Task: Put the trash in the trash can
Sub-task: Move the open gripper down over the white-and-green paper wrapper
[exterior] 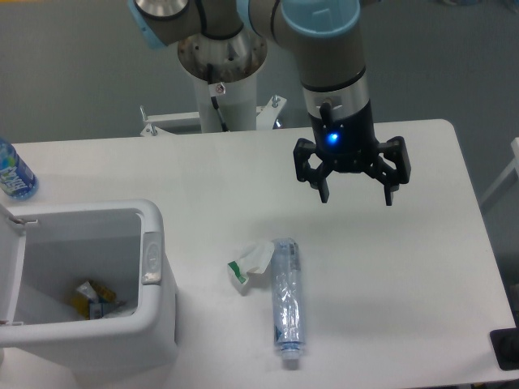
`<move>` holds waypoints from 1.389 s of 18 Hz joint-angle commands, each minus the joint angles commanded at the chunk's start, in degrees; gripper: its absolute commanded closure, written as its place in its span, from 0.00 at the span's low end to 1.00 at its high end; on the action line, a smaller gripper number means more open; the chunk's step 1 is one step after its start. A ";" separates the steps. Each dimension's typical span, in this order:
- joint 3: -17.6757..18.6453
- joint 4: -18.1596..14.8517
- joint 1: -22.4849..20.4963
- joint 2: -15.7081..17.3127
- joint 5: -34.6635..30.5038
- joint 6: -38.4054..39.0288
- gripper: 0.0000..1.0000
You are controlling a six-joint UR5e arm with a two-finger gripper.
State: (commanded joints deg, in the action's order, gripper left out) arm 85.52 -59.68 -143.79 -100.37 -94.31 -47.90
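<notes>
Jaws: spread apart, empty — gripper (pixel 356 195) hanging above the desk (pixel 422 267), up and to the right of both trash pieces.
Wrapper (pixel 250 264): crumpled, white with green print, lying on the desk just left of the bottle, apparently touching it.
Flattened bottle (pixel 286 304): lengthwise on the desk, cap end toward the near edge.
Trash can (pixel 154 308): lid open, some scraps already inside, well left of both pieces.
Risk, wrapper: light and springy — likely to skid or slip out of a shallow pinch.
Risk, bottle: slick and thin; could pivot if caught off-centre, or nudge the wrapper away.
Risk, mix-up: upright water bottle (pixel 14 172) at far left not trash.
</notes>
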 joint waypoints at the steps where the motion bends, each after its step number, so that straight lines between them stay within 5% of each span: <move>1: 0.44 0.09 0.09 -0.09 0.00 -0.09 0.00; 11: 10.54 3.77 0.96 0.53 0.18 1.22 0.00; 25: 17.49 4.04 5.27 -4.30 5.70 4.66 0.00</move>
State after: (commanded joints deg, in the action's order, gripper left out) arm 103.00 -55.64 -138.52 -104.67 -88.60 -43.25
